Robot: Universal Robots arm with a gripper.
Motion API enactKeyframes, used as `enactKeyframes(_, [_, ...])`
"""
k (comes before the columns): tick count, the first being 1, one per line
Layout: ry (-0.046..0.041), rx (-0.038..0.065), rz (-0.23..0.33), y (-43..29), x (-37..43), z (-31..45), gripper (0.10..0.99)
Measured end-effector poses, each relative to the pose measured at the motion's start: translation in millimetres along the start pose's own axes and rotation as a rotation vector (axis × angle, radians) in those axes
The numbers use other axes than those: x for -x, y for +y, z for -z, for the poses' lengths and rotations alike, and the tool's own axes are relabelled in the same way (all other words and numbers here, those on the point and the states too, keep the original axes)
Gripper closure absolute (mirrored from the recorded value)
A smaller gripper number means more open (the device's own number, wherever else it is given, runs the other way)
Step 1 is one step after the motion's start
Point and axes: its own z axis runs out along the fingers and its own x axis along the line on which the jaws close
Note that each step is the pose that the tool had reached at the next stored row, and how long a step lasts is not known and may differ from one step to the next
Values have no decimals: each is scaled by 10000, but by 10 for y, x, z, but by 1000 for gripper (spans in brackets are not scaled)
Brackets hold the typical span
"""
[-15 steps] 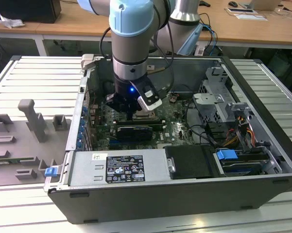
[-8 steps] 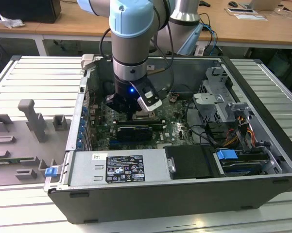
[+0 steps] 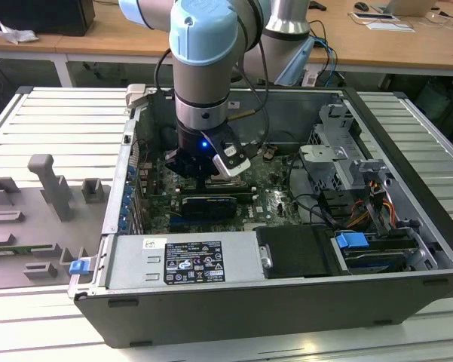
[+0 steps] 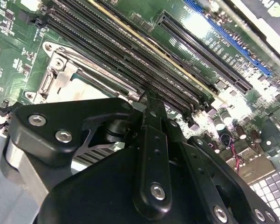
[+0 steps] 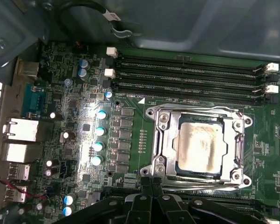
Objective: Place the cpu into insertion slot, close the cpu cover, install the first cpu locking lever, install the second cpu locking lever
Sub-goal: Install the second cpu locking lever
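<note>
My tool [image 5: 151, 186] sits low over the green motherboard [image 5: 74, 140] inside the open grey metal computer case [image 3: 286, 302], its black fingers [image 4: 151, 135] drawn together with nothing between them. The cpu [image 5: 199, 145], a flat square with a dull, smudged silver top, lies seated in the insertion slot [image 5: 198, 173]. The cpu cover [image 5: 165, 140], a thin bright steel frame with a square window, lies flat around the chip. My fingertips are just beside the socket's near edge. Long black memory slots [image 5: 191, 79] run parallel along the far side.
</note>
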Motion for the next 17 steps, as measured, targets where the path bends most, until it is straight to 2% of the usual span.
enactKeyframes(7, [-14,187,3,-3,-3,-21,980])
enactKeyframes(9, [-22,286,8,-3,-5,-32,980])
enactKeyframes(17, [-36,483,43,-13,-41,-57,980])
